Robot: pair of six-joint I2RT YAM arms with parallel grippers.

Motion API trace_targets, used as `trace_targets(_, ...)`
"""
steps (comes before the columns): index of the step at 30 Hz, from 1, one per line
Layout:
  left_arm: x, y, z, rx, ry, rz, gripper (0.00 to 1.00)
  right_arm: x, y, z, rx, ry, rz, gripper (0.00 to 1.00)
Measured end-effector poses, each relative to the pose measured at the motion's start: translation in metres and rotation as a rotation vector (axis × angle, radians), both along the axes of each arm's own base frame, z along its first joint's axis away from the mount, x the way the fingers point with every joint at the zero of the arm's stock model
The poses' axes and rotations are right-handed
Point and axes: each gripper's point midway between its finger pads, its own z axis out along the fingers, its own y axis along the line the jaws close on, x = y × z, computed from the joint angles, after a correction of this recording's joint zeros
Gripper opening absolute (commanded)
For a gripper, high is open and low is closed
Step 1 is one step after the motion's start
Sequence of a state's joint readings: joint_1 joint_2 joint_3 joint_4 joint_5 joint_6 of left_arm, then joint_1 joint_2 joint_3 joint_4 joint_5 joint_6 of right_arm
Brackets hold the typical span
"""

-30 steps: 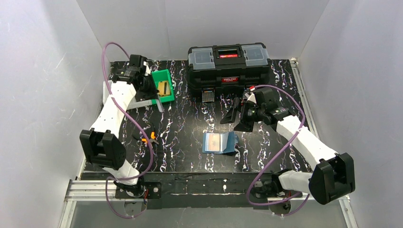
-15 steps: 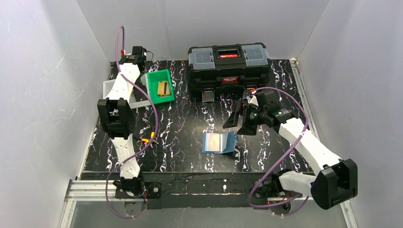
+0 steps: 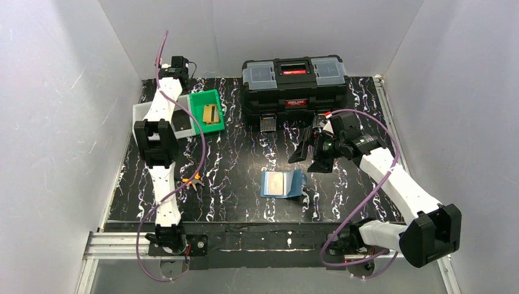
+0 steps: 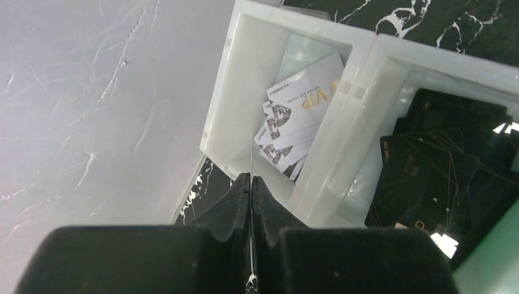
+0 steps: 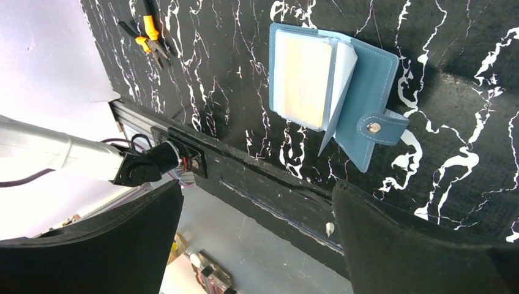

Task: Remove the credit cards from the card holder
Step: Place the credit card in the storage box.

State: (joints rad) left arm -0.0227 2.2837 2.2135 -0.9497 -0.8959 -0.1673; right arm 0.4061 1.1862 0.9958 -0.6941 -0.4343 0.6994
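Card holder (image 3: 283, 184) lying open, nobody's touching it
The blue card holder sits opened on the counter (image 3: 245, 159) with an orange-tan card (image 5: 303, 76) showing inside. Right fingers (image 5: 398, 245) hang spread wide just past it, gripping nothing; left fingers (image 4: 235, 202) are pinched shut way over at a white tray (image 4: 245, 79).

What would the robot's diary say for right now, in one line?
left gripper: shut over white tray | right gripper: open, near card holder, not touching | card holder: lying open, orange-tan card inside
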Motion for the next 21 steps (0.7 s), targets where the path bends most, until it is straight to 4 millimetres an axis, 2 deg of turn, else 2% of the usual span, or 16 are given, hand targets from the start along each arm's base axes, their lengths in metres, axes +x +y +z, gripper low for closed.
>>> trace_targets(5,0.009,0.008,-0.010,0.018,0.022,0.003,0.00,0.003,0.000,0.003,-0.010,0.003,-0.006,0.98)
trace_targets(11,0.005,0.027,-0.028,0.001,0.062,0.034,0.00,0.003,-0.001,-0.004,-0.026,0.035,-0.007,0.98)
trace_targets(12,0.004,0.031,-0.031,-0.006,0.066,0.040,0.02,0.003,-0.001,-0.005,-0.030,0.043,-0.008,0.98)
trace_targets(15,0.002,0.040,-0.039,-0.026,0.079,0.057,0.27,0.005,0.000,-0.008,-0.037,0.059,-0.006,0.98)
trace_targets(17,-0.001,0.044,-0.042,-0.044,0.089,0.064,0.51,0.006,0.002,-0.008,-0.038,0.061,-0.004,0.98)
trace_targets(19,-0.002,0.046,-0.042,-0.059,0.092,0.064,0.60,0.007,0.003,-0.006,-0.035,0.056,0.000,0.98)
trace_targets(21,-0.001,0.046,-0.042,-0.072,0.082,0.065,0.65,0.007,0.005,-0.005,-0.033,0.052,0.005,0.98)
